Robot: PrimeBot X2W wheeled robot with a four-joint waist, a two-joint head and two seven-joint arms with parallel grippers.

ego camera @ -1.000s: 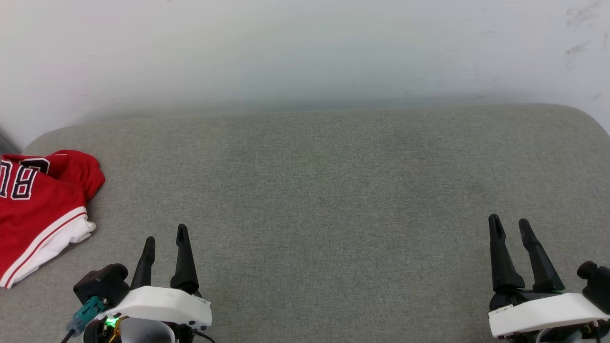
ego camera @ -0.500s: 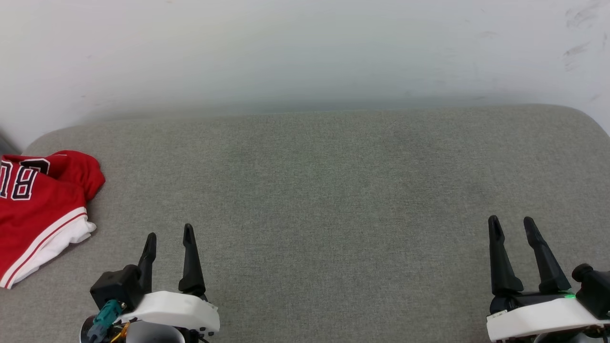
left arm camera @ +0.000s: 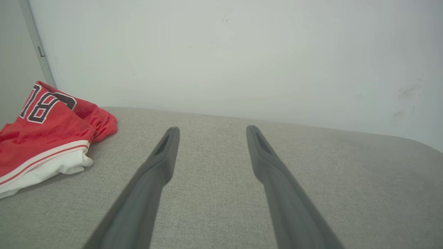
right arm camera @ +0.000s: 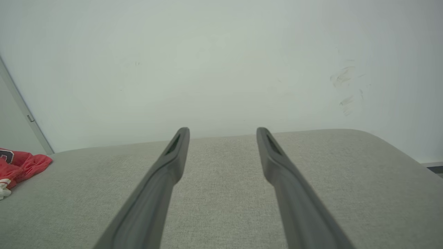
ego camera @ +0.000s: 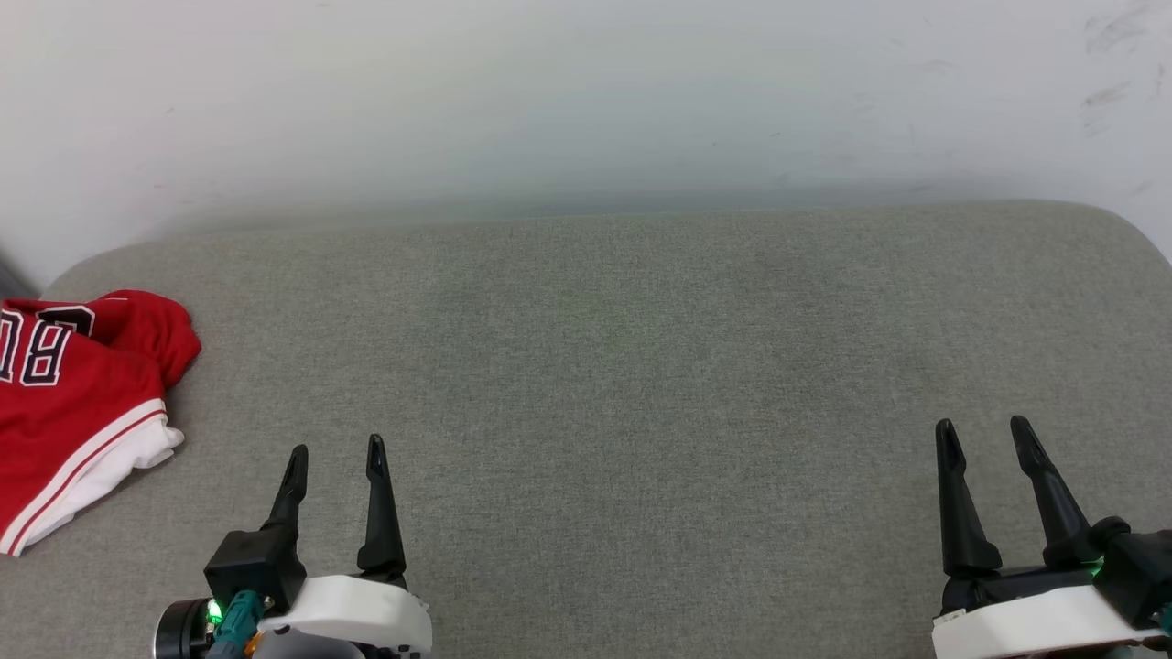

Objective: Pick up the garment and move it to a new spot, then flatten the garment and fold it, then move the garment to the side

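My left gripper (ego camera: pixel 336 446) and right gripper (ego camera: pixel 982 424) both stand spread wide, holding nothing, over the grey cushion (ego camera: pixel 641 366). The garment (ego camera: pixel 73 403) lies crumpled to the left of the left gripper, beside and a little ahead of its fingertips, near but apart. The right gripper is well apart from it, so I judge the left arm nearer. The striped hem slants toward those fingers. The heap runs off the head view's left edge, so I cannot make out its long axis, collar or full lettering.
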